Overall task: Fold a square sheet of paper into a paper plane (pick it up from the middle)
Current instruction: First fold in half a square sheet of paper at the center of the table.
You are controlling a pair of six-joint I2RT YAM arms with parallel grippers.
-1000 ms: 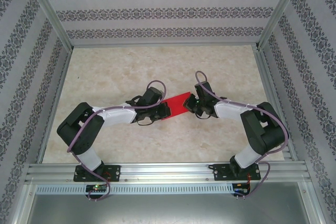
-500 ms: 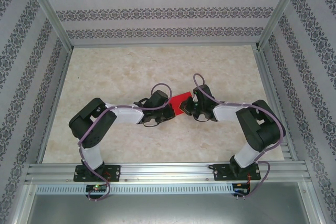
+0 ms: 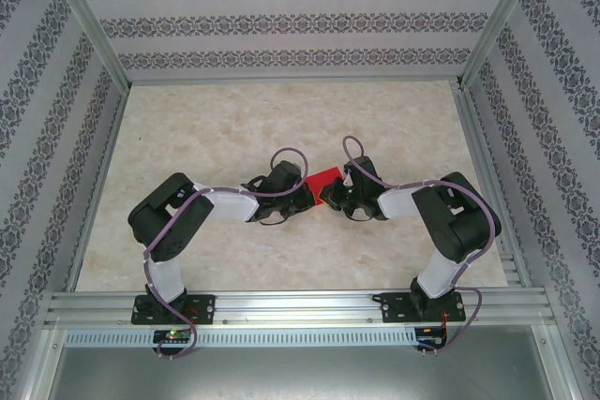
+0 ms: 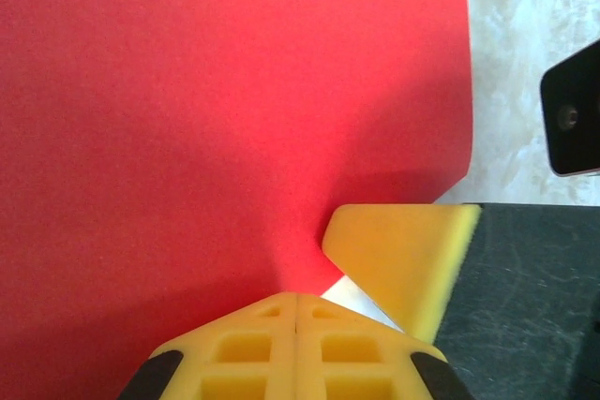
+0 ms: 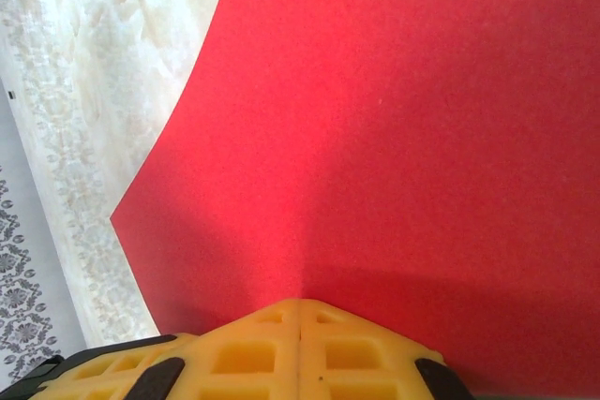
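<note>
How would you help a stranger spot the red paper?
On the pale marbled table, look mid-table where the left gripper and right gripper meet. Both pinch the square sheet of paper, the only bright red thing there.

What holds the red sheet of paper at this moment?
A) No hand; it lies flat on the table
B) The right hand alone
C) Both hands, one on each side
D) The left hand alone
C: the left hand and the right hand are each shut on an opposite edge of the red sheet of paper.
</note>
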